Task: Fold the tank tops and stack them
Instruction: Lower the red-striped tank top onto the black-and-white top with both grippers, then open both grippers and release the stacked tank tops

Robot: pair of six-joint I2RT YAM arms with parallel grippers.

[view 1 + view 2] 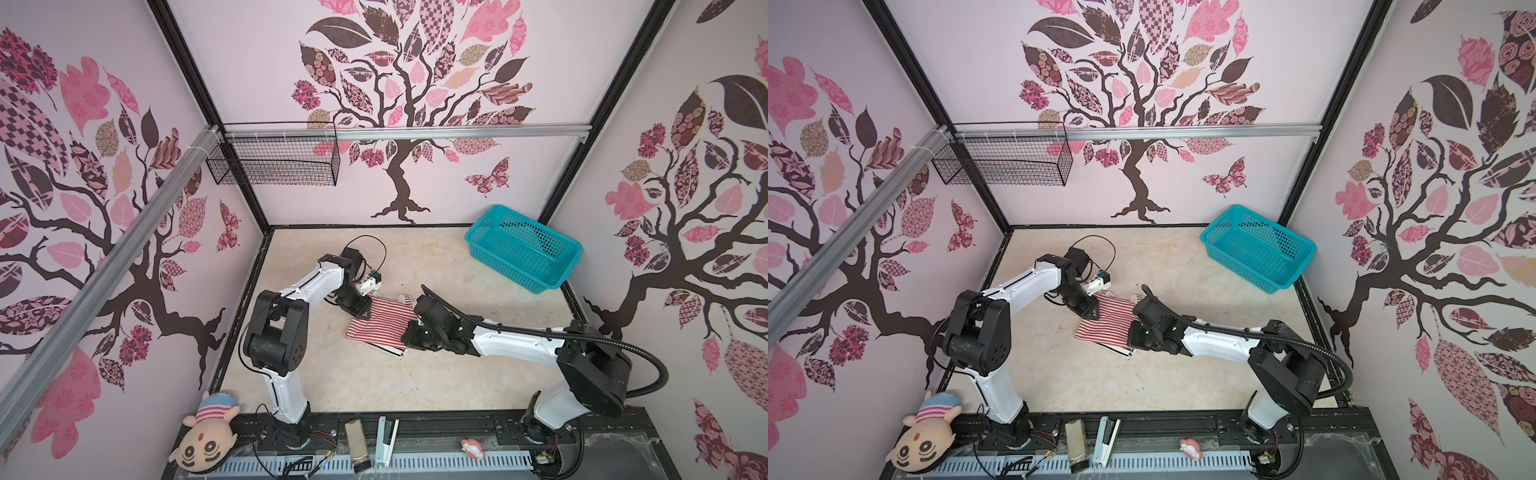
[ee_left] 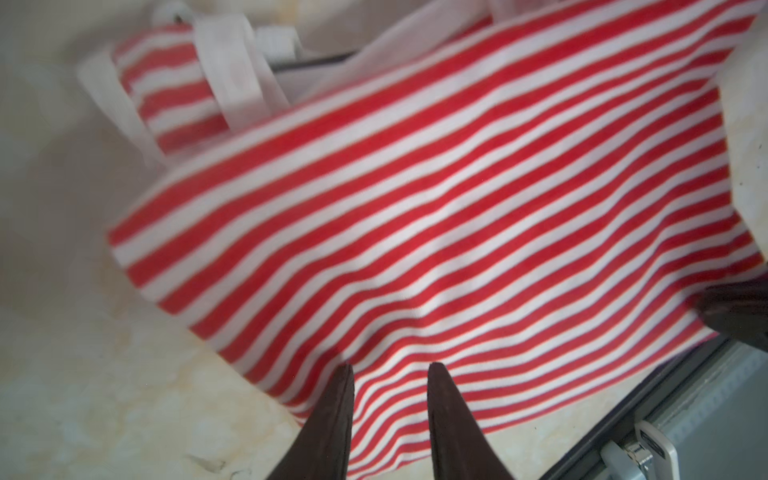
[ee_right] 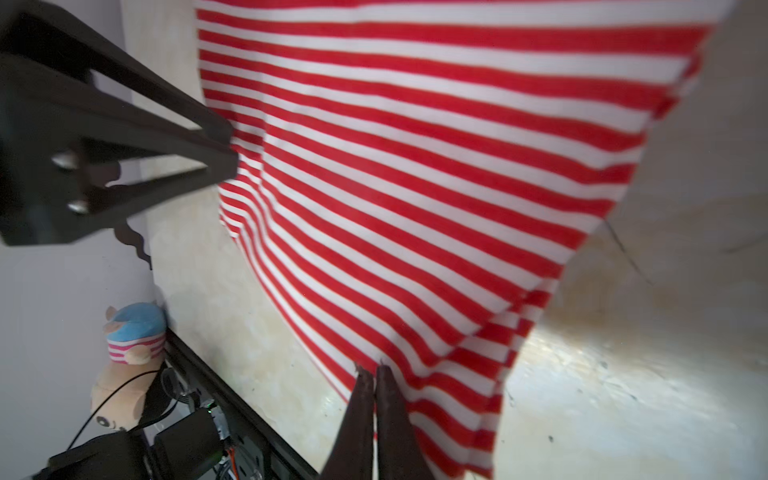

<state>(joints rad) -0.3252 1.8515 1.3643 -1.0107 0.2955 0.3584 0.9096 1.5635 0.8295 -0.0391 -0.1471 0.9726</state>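
Low over the table [image 1: 457, 374], right tool [image 3: 376, 370] pinches the red-and-white top [image 1: 380, 320]; left tool [image 2: 390, 368] hovers parted above it.

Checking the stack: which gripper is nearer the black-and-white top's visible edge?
Right. The right gripper pinches the red-and-white top beside the black-and-white top; the left gripper is opposite.

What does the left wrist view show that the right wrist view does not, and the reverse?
Only the left wrist view shows the pale straps of the red-and-white top and the left gripper from behind, jaws apart. Only the right wrist view shows the plush doll. Both show that top, the pale table and the left gripper.
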